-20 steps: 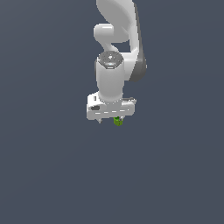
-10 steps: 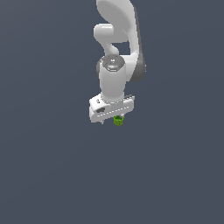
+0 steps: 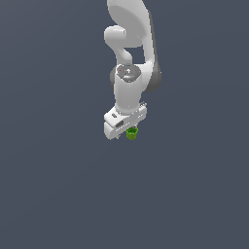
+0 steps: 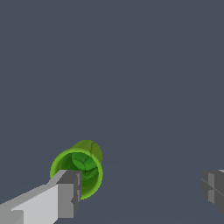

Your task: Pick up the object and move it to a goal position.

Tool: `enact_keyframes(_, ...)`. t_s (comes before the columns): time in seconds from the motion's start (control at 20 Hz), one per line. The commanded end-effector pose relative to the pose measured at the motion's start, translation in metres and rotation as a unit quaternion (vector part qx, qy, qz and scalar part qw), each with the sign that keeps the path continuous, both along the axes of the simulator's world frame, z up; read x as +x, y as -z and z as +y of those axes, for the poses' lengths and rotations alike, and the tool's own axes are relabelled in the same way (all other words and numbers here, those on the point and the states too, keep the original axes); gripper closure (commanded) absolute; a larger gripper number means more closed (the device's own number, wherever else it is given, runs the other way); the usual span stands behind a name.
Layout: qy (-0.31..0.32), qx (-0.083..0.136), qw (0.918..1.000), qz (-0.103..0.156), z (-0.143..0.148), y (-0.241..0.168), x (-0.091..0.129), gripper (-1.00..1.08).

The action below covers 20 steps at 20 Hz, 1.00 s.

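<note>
The object (image 3: 132, 133), a tiny bright green stubby cylinder, sits just under my white pincer (image 3: 125, 132) in the exterior view, poking out below the pincer body toward that view's right end. It is far smaller than the hand above it. In the wrist view the object (image 4: 78, 168) appears as an open green ring with darker green inside, like a short cup seen from above.

My pincer (image 4: 142, 186) stands wide open. One finger (image 4: 61, 194) reaches right up to the green piece and overlaps its rim in the wrist view, while the other finger shows only as a dark grey block at the far edge of that picture, well apart from the object. So the green piece is close against one finger rather than centred between the two, and nothing is clamped. Whether that near finger truly touches the object or only covers it from this angle, I cannot tell.

My arm (image 3: 130, 58) hangs down from the upper part of the exterior view, wrist pointing downward over the plain dark grey surface (image 3: 58, 185).
</note>
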State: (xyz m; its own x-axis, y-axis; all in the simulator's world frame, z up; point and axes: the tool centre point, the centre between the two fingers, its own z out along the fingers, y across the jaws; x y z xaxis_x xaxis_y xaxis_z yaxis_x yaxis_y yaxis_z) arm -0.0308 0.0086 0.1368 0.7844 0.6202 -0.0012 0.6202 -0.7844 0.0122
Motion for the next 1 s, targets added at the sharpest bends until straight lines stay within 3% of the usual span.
enact_keyframes(0.0,-0.038,0.0,0.9993,0.001,0.002,0.004,-0.005,-0.92)
enact_keyframes(0.45,-0.17,0.0,0.9854,0.003,0.011,0.019,-0.023,-0.92)
enact_keyframes(0.7,-0.243,0.0,0.9699,0.004,0.016,0.026,-0.033,-0.92)
enact_keyframes(0.95,-0.314,0.001,0.9494,0.005,0.022,0.033,-0.044,-0.92)
